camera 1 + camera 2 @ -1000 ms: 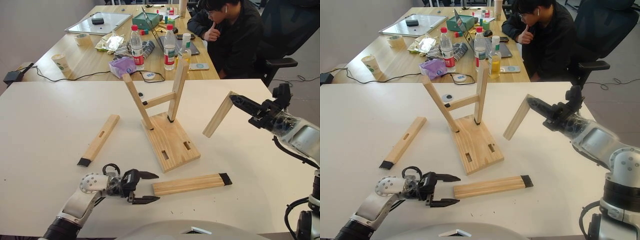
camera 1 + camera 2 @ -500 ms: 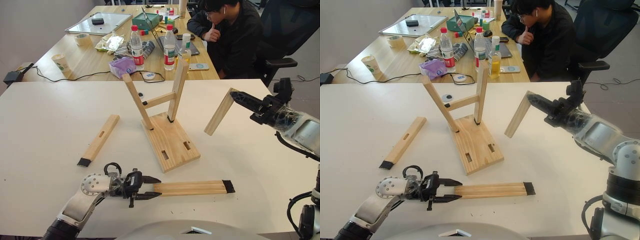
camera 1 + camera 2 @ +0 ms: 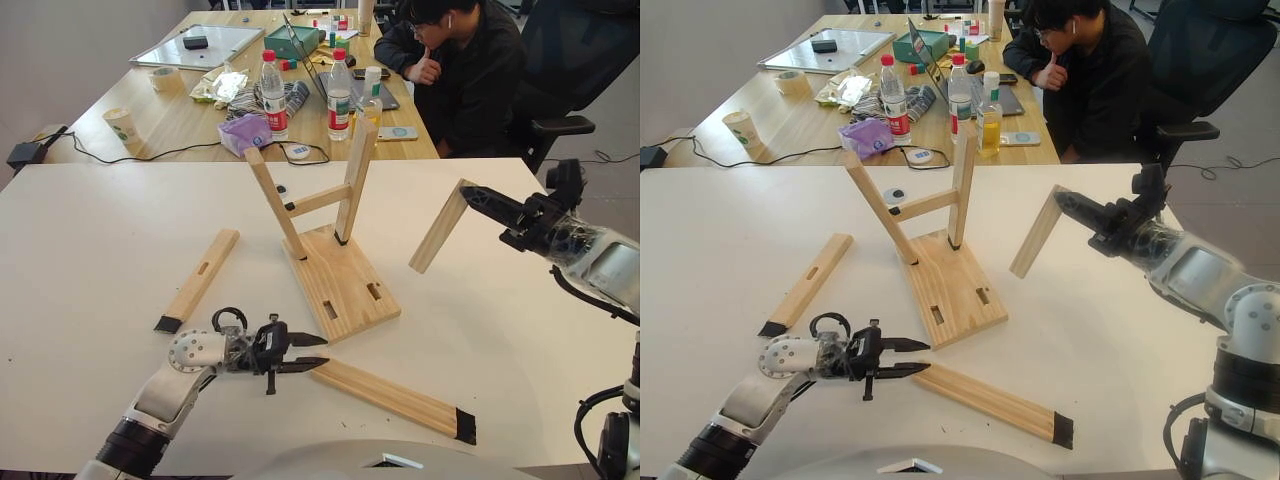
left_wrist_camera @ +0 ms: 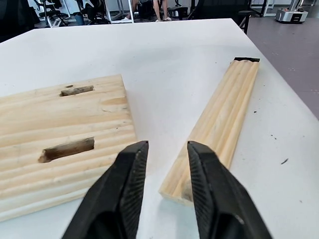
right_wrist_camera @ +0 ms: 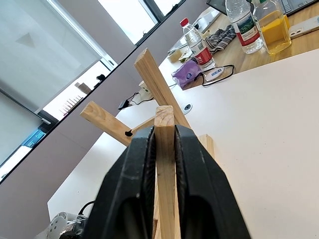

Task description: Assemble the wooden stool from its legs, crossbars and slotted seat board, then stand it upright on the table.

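Near leg (image 3: 395,397) has swung diagonal, L gripper (image 3: 318,352) narrowly open at its bare end, R gripper (image 3: 480,203) clamping a crossbar (image 3: 440,228); stiff, light wood slides, I'd grip mid-length.

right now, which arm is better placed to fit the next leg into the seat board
Probably left. The right fingers are shut on a crossbar, held up beside the seat board. The left fingers are open by the end of the leg lying flat, gripping nothing.

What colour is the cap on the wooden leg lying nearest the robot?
Black cap on the leg; clearest in the left eye view.
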`<act>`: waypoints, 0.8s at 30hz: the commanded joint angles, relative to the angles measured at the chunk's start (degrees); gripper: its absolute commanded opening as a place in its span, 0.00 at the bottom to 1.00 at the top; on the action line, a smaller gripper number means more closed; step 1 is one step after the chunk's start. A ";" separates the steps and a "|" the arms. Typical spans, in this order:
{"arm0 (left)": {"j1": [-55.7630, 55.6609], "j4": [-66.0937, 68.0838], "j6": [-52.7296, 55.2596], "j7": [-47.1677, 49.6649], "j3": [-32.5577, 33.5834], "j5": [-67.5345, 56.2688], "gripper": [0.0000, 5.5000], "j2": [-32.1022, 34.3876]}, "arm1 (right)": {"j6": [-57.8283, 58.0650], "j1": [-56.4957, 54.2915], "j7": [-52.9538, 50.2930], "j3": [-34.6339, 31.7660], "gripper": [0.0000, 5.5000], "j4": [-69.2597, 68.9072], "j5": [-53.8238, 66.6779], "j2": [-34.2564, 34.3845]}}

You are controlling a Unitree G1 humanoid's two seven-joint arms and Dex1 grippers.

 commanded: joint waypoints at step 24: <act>-1.45 10.91 -6.09 -7.05 -2.00 1.36 0.53 0.09 | 1.12 -1.21 0.92 0.75 0.07 0.29 -1.28 -0.02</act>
